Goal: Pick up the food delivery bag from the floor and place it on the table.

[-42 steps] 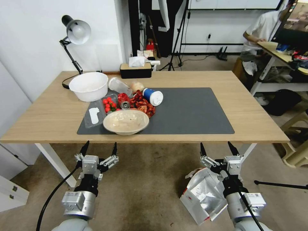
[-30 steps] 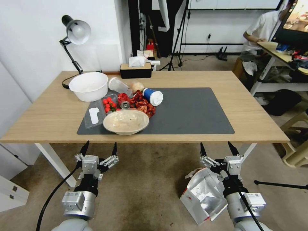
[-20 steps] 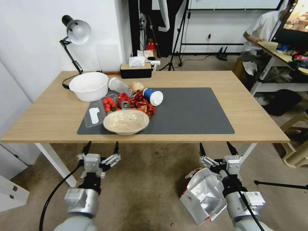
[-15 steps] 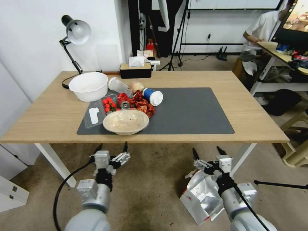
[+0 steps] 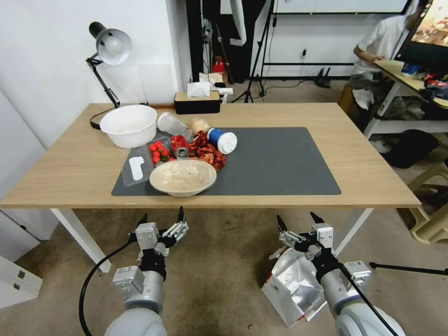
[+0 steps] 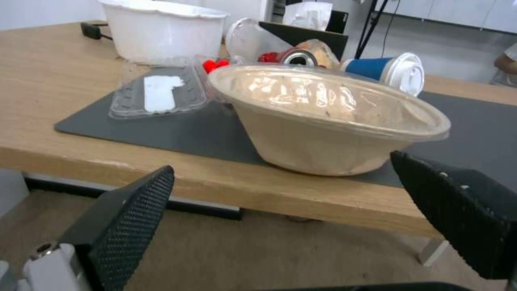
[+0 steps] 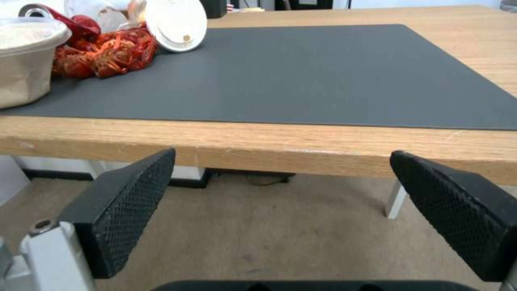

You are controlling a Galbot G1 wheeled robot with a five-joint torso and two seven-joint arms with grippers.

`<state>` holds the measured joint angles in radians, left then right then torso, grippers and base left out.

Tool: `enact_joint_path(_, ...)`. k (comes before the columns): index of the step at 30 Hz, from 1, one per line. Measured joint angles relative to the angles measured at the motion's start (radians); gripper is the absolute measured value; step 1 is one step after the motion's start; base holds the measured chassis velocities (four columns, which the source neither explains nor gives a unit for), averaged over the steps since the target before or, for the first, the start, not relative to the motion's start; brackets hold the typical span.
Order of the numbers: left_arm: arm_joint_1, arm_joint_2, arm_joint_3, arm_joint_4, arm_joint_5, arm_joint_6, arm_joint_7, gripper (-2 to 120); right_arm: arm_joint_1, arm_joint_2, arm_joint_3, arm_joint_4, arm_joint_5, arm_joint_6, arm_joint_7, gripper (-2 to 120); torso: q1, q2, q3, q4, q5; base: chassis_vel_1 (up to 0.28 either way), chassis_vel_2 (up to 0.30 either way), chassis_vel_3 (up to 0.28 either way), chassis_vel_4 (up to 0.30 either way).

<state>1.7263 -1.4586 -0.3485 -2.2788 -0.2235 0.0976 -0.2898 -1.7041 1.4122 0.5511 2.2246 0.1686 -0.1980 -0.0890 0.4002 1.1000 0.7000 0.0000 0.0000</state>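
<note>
Nearest, the food delivery bag (image 5: 294, 289) lies on the floor (image 5: 219, 275) under the right arm, foil lining exposed. Just above it the right end effector (image 5: 297, 220) hovers, fingers spread; the left end effector (image 5: 161, 217) is likewise spread. Beyond both, the counter (image 5: 364, 172) carries a grey mat (image 5: 280, 163) and a beige bowl (image 5: 183, 177).

Head camera looks down on the table (image 5: 70, 172); both wrist cameras face its near edge from just above.
</note>
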Motion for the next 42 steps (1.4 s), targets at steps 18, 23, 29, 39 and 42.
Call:
enact_joint_path(18,0.010,0.016,-0.027,-0.025,-0.003,0.028,-0.001,100,-0.001,-0.007,0.004,0.004,-0.001,0.009,-0.003,100,-0.022,-0.048,-0.027,-0.0001,0.0000,0.000,0.000,0.000,0.000)
enact_joint_path(23,0.012,0.017,-0.031,-0.028,-0.003,0.029,-0.002,100,0.001,-0.011,0.006,0.001,0.001,0.010,-0.005,100,-0.035,-0.080,-0.045,-0.0001,0.0000,0.000,0.000,0.000,0.000)
enact_joint_path(29,0.017,0.015,-0.030,-0.032,-0.001,0.028,-0.008,100,0.003,-0.010,0.006,-0.002,0.000,0.012,-0.007,100,-0.047,-0.106,-0.058,-0.0001,0.0001,0.000,0.000,0.000,0.000)
enact_joint_path(39,0.021,0.015,-0.026,-0.033,0.004,0.028,-0.008,100,-0.002,-0.013,0.011,-0.001,-0.001,0.016,-0.011,100,-0.066,-0.150,-0.084,-0.0001,0.0001,0.000,0.000,0.000,0.000)
enact_joint_path(42,0.022,0.016,-0.025,-0.031,0.005,0.028,-0.007,100,-0.002,-0.013,0.012,-0.001,-0.001,0.016,-0.012,100,-0.070,-0.159,-0.089,-0.0001,0.0001,0.000,0.000,0.000,0.000)
